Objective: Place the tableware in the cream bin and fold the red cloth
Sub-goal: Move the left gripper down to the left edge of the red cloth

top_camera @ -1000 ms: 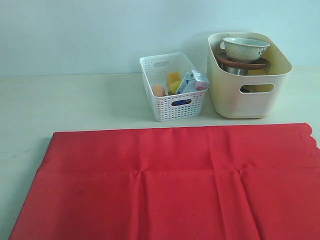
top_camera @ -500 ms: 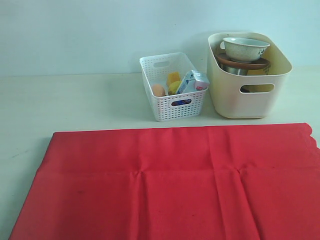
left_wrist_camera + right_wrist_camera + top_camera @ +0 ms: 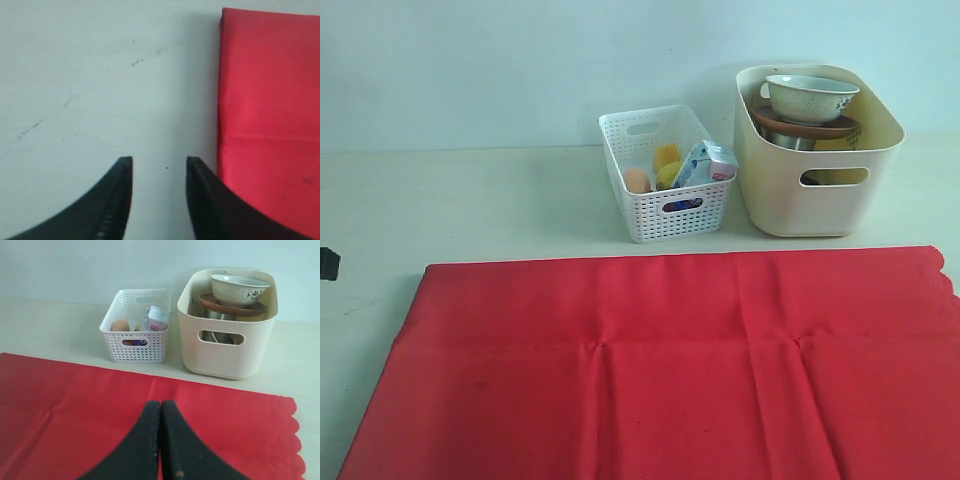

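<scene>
Exterior, red cloth (image 3: 670, 360): spread flat on the near desk (image 3: 470, 200).
Exterior, cream bin (image 3: 820, 205): behind the cloth, with bowl (image 3: 810, 97) on plate (image 3: 807, 128) inside.
Left wrist, left fingers (image 3: 117, 192): parted, empty, over bare desk beside the cloth's edge.
Right wrist, right fingers (image 3: 150, 437): pressed together, empty, seemingly above the cloth.

Light is bright, soft and even, with a cool greenish cast on table (image 3: 470, 200) and wall (image 3: 470, 70). In the left wrist view the fingers (image 3: 112, 200) are black, soft-edged and slightly blurred, while table scuffs (image 3: 136, 62) ahead of them read clearly. The cloth (image 3: 270, 100) beside one finger is saturated, its weave lost. In the right wrist view, bin (image 3: 225, 350) and basket (image 3: 135, 347) beyond the fingertips (image 3: 152, 412) cast faint shadows.
</scene>
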Controlling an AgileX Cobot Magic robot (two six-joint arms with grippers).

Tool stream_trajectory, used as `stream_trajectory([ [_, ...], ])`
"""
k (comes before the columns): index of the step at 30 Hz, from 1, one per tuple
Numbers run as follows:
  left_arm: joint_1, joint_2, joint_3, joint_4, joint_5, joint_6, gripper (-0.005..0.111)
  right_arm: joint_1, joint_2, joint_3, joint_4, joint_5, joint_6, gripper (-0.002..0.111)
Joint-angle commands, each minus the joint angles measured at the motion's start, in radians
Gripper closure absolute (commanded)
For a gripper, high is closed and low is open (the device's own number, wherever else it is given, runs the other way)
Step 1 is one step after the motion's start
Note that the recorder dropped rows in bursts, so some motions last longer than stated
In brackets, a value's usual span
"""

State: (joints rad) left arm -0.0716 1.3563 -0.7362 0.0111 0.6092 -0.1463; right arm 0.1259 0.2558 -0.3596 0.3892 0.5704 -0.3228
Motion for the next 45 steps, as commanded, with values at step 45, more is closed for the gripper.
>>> stream_trajectory([
  [45, 0.182, 0.558, -0.15, -0.588, 0.335, 0.612, 0.044, -0.004, -0.011, 0.003, 0.069, 0.008, -0.005, 0.108],
])
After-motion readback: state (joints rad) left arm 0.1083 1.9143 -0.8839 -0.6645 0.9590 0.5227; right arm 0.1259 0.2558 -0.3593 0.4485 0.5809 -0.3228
